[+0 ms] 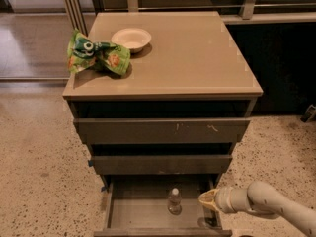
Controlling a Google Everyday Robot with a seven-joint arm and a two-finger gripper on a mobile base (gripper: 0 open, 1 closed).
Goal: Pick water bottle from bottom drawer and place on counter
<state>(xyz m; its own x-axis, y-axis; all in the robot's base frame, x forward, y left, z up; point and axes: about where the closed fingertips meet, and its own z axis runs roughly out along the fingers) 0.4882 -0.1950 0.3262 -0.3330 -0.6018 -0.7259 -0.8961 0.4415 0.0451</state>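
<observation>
The gripper [209,201] was positioned low over the right-hand part of the open bottom drawer [143,217], just beside the water bottle [174,200] on its right and apart from it. The gripper was pressed together. The pale arm [269,205] entered from the lower right of the view. The water bottle stood upright, white cap uppermost, on the grey drawer floor near the middle of the compartment. Judged from this layout, the step in hand was the approach to the grasp, and nothing had yet been lifted. The next move probably called for opening the gripper and a short lateral shift toward the bottle so that the body sat within the gripper. A light closure was advisable, since a thin plastic bottle would likely tip or skid if nudged. Extraction would then need clearance past the middle drawer [160,164] and top drawer [160,131], both of which stood partly open above. The counter [197,58] was a smooth tan top. It carried a white bowl [131,37] and a green snack bag [98,58] at its rear left, which left the right half bare for placement. The cabinet stood on a speckled floor [34,172], with a dark unit [281,63] to the right.
</observation>
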